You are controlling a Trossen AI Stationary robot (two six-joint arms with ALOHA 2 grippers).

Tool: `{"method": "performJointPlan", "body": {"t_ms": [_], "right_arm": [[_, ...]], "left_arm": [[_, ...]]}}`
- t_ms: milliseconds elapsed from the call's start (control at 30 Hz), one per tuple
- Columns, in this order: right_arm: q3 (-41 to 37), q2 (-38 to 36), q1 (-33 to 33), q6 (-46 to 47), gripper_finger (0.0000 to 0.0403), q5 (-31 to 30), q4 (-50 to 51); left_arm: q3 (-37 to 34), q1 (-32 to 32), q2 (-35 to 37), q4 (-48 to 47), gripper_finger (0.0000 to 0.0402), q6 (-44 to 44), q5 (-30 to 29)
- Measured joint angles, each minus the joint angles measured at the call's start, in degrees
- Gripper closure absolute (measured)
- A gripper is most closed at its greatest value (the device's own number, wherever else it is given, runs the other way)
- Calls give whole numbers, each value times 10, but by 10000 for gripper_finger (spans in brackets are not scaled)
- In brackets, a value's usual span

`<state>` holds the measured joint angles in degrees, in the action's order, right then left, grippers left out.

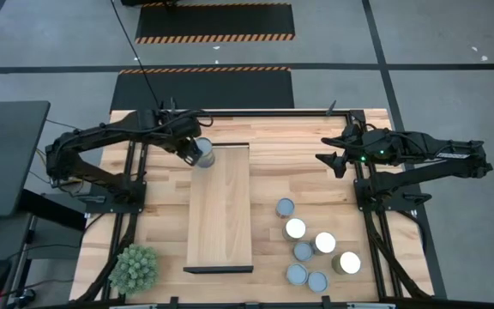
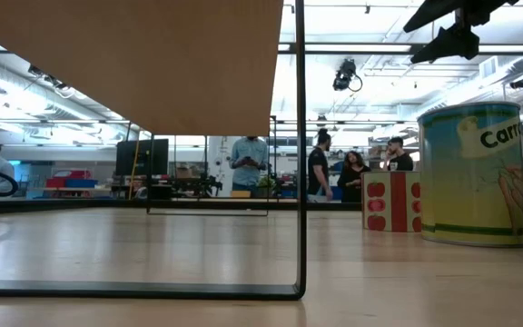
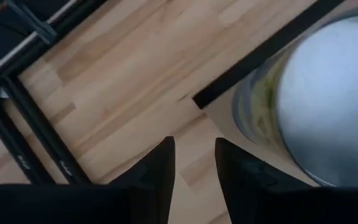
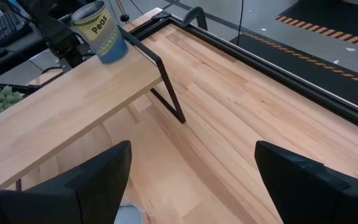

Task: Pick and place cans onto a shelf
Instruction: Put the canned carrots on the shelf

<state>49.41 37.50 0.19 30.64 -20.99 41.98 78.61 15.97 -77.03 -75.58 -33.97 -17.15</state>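
Note:
The shelf [image 1: 221,206] is a long pale board on dark legs in the middle of the table. One can [image 1: 203,155], labelled "Peas" [image 4: 99,31], stands upright on the shelf's far left corner [image 3: 224,121]. My left gripper [image 3: 194,146] points steeply down just off that corner, to the can's left. Its fingers stand a little apart, with only tabletop between them. Several more cans [image 1: 295,228] stand on the table near the right front. My right gripper [image 4: 192,149] hangs open above the table's right side, holding nothing. My left gripper has nothing between its fingers. The can's wall [image 3: 253,106] stands close beside the outer side of one finger [image 3: 232,158]. Whether they touch, I cannot tell.
A spiky green plant [image 1: 134,268] stands at the table's near left corner. In the low view, the shelf's underside [image 2: 134,64] and a thin dark leg [image 2: 300,145] span the left. A large can [image 2: 470,173] stands close on the right, with people far behind.

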Motion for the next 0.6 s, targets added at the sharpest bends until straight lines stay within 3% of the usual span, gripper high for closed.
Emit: {"method": "performJointPlan", "body": {"t_ms": [233, 367, 467, 600], "right_arm": [[0, 0, 0, 5, 54, 0, 0], [0, 0, 0, 7, 54, 0, 0], [0, 1, 0, 7, 54, -1, 0], [0, 8, 0, 4, 54, -3, 0]], "left_arm": [[7, 0, 0, -4, 281, 9, -35], [54, -1, 0, -3, 281, 35, -45], [96, -14, 1, 16, 281, 78, -84], [116, -50, 1, 113, 281, 179, -100]]}}
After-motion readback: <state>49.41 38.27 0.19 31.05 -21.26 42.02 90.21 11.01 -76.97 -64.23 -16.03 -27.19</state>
